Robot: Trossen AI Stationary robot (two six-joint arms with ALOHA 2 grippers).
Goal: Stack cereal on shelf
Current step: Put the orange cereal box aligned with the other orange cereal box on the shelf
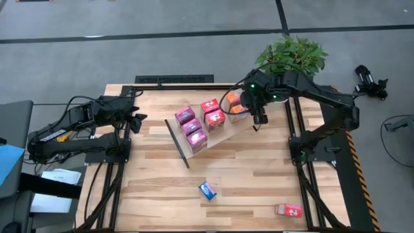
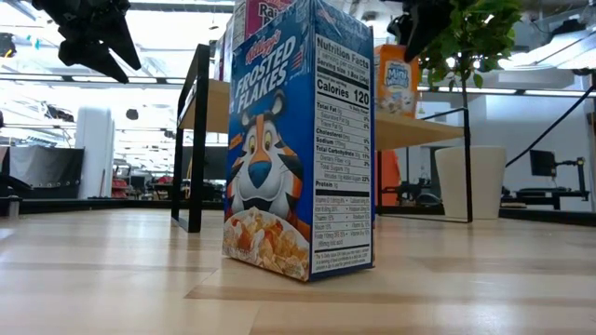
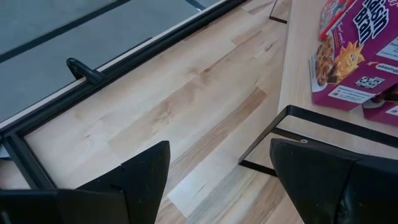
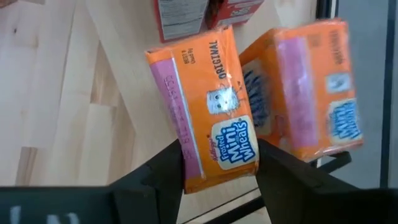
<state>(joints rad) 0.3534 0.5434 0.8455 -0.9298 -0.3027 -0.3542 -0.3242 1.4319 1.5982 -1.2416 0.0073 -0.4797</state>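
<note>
The tilted light-wood shelf [image 1: 226, 133] stands mid-table on black end brackets. On it sit pink cereal boxes [image 1: 192, 127], red ones [image 1: 212, 113] and an orange one [image 4: 305, 93]. My right gripper [image 4: 219, 149] is over the shelf's right end, shut on a second orange Mini-Wheats box [image 4: 208, 118]. My left gripper [image 3: 219, 146] hangs open and holding nothing, left of the shelf [image 3: 298, 74]. A blue Frosted Flakes box [image 2: 298, 140] stands upright on its bottom end on the table near the front. My right gripper pinches the orange box between its two fingers, at the end that bears the Mini-Wheats logo. One finger is on the pink narrow side [image 4: 186, 168], the other on the opposite side [image 4: 255, 158]. The fingers slant down from above. I cannot tell whether the box touches the shelf.
A red box [image 1: 288, 210] lies on the table near the front right corner. A potted plant [image 1: 294, 55] stands beyond the table's far right corner. Bare wooden tabletop spreads between the shelf and the front edge.
</note>
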